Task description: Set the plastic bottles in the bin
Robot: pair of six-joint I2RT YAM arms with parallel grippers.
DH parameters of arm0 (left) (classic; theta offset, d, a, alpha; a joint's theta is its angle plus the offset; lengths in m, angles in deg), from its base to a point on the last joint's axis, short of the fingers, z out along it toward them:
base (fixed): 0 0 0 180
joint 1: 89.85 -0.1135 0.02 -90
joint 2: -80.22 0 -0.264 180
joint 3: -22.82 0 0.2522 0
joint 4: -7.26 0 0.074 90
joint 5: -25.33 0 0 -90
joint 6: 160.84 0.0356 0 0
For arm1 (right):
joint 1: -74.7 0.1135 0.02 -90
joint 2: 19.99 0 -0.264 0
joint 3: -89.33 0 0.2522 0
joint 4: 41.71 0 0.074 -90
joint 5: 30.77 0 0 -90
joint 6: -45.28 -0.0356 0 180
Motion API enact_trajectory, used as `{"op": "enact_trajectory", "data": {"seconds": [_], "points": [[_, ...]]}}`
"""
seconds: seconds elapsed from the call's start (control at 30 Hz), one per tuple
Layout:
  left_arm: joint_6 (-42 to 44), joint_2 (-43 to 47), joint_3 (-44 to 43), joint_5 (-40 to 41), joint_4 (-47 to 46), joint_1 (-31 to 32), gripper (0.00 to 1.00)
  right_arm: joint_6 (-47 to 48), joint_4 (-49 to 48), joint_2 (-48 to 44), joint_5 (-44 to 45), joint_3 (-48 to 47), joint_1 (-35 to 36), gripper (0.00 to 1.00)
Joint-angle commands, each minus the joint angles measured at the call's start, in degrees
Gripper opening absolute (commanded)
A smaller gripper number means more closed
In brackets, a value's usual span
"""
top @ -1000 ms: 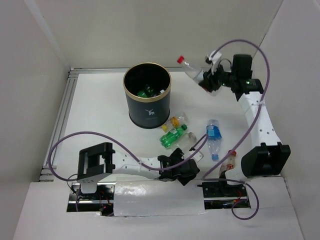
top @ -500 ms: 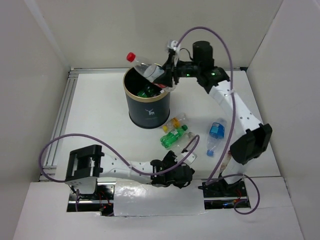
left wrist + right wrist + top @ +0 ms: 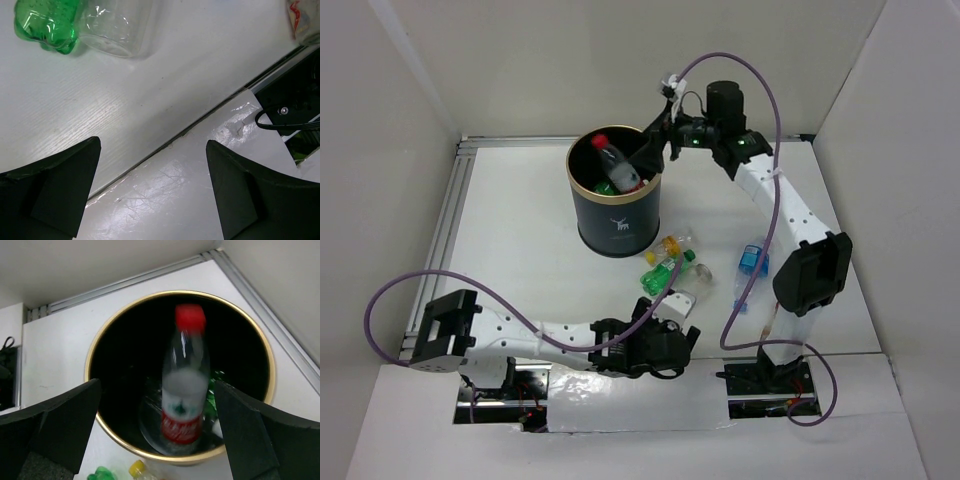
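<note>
The bin point(image 3: 582, 214), dark green with a gold rim point(image 3: 100, 351), stands at the back of the table. A clear plastic bottle with a red cap point(image 3: 617, 164) is inside its mouth, free and blurred point(image 3: 186, 390), above green bottles at the bottom. My right gripper point(image 3: 654, 146) hangs open over the bin's right rim point(image 3: 157, 385), holding nothing. My left gripper point(image 3: 666, 344) is open and empty low over the table's front edge point(image 3: 152, 146). Just beyond it lie a green bottle point(image 3: 47, 24) and a clear bottle point(image 3: 117, 29).
On the table in front of the bin lie a yellow-capped bottle point(image 3: 672, 243), the green bottle point(image 3: 665, 272), the clear one point(image 3: 684, 298) and a blue-labelled bottle point(image 3: 750, 262). A red-labelled bottle point(image 3: 303, 19) lies by the right arm's base. Walls enclose the table.
My right arm swung left from the table's right side to above the bin, then opened and let the red-capped bottle drop in. My left arm rose a little.
</note>
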Motion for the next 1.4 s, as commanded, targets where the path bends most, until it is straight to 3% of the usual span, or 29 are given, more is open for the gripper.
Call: {"op": "enact_trajectory", "data": {"seconds": [0.0,0.1,0.17,0.23,0.27,0.3,0.33,0.37,0.47,0.6,0.63,0.8,1.23,1.37], "points": [[-2.6,2.6,0.4,3.7,0.1,0.1,0.99,-3.1,-3.6,-3.2,0.3,-2.6,-4.0,1.0],[-2.6,2.6,0.4,3.7,1.4,0.1,0.99,-4.3,0.1,-4.8,2.9,-2.1,-7.2,1.0],[-3.4,3.1,0.4,4.3,2.0,0.1,0.99,-6.5,6.4,-8.0,10.8,-2.1,-11.9,1.0],[-4.8,3.8,1.6,5.0,2.0,0.1,0.99,-6.3,10.4,-10.8,13.7,4.4,-15.8,1.0],[-4.8,4.5,2.2,5.0,2.0,0.1,0.99,-4.1,15.7,-12.9,12.6,6.8,-20.4,0.95],[-4.8,4.5,3.0,5.7,2.0,0.1,0.99,-2.2,18.7,-13.5,12.6,9.0,-22.3,0.81],[-4.8,4.5,3.0,6.3,2.0,0.1,0.99,-1.4,21.9,-13.5,13.3,13.3,-25.6,0.55],[-4.8,4.5,3.0,6.3,2.0,0.1,0.99,-0.2,27.9,-14.2,14.3,15.2,-27.2,0.5],[-4.3,3.9,2.4,8.3,3.4,0.1,0.99,2.5,31.5,-16.5,18.2,24.2,-33.4,0.5],[-7.0,3.3,1.7,9.9,5.7,0.1,0.99,5.7,35.5,-17.6,22.2,29.5,-39.0,0.74],[-7.0,2.8,1.7,9.9,5.7,0.1,0.99,7.3,36.2,-17.1,22.7,30.1,-39.6,0.84],[-9.2,1.7,2.3,9.4,5.7,0.1,0.99,7.9,37.2,-12.4,25.0,34.0,-40.6,1.0],[-3.8,-1.7,-1.5,7.1,2.5,0.1,0.99,-0.3,28.0,-1.6,25.6,40.3,-36.5,1.0],[-4.3,-0.1,-1.5,6.5,1.8,0.1,0.99,-0.3,28.5,-2.3,23.5,40.3,-36.0,0.61]]}}
